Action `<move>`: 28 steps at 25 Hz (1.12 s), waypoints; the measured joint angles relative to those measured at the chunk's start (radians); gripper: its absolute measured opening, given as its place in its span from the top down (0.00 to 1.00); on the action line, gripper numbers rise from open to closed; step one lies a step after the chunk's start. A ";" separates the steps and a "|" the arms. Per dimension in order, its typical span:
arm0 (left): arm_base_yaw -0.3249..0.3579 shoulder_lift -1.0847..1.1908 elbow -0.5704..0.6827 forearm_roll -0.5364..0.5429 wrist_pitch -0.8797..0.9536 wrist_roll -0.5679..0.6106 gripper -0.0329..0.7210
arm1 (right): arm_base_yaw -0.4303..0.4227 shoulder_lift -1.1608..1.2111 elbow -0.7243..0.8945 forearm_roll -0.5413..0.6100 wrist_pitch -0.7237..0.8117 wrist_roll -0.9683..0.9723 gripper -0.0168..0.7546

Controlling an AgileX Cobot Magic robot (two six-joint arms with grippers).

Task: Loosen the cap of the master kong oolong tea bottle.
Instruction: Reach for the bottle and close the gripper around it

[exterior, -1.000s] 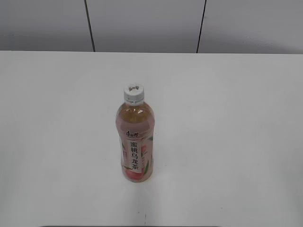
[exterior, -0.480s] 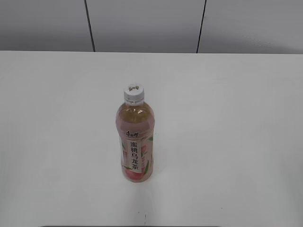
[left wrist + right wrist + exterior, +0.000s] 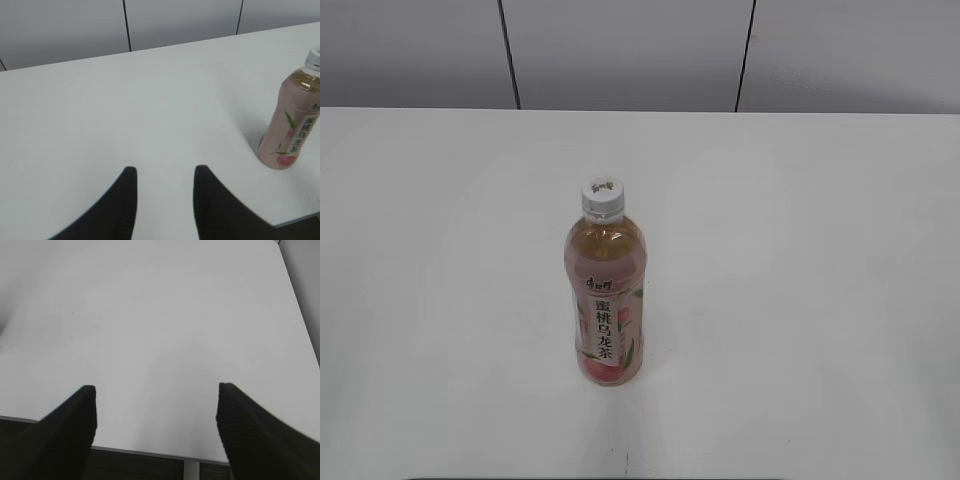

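The master kong oolong tea bottle (image 3: 605,305) stands upright near the middle front of the white table, pink peach label with black characters facing the camera. Its white ribbed cap (image 3: 603,195) is on the neck. The bottle also shows at the right edge of the left wrist view (image 3: 293,127), with the cap (image 3: 314,58) partly cut off. My left gripper (image 3: 164,172) is open and empty, high over the table, well left of the bottle. My right gripper (image 3: 156,390) is open wide and empty over the table's front edge; no bottle shows in its view. Neither gripper shows in the exterior view.
The white table (image 3: 800,260) runs back to a grey panelled wall (image 3: 630,50) with dark vertical seams. The table's front edge and a dark gap below it show in the right wrist view (image 3: 150,455).
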 joint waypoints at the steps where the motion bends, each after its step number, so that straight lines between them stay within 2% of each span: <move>1: 0.000 0.014 -0.001 0.000 -0.002 0.000 0.64 | 0.000 0.000 0.000 0.000 0.000 0.000 0.25; 4: -0.015 0.043 -0.011 0.000 -0.063 0.000 0.64 | 0.000 0.000 0.000 0.001 0.000 0.000 0.25; 11: -0.017 0.143 0.014 -0.051 -0.481 0.000 0.64 | 0.000 0.000 0.000 0.004 0.000 0.000 0.25; 19: -0.017 0.471 0.164 -0.199 -0.952 0.000 0.64 | 0.000 0.000 0.000 0.005 0.000 0.000 0.25; 23: -0.017 0.652 0.217 -0.212 -1.183 0.000 0.64 | 0.000 0.000 0.000 0.005 0.000 0.000 0.25; 28: -0.017 0.888 0.224 -0.203 -1.350 -0.010 0.64 | 0.000 0.000 0.001 0.006 0.000 0.000 0.25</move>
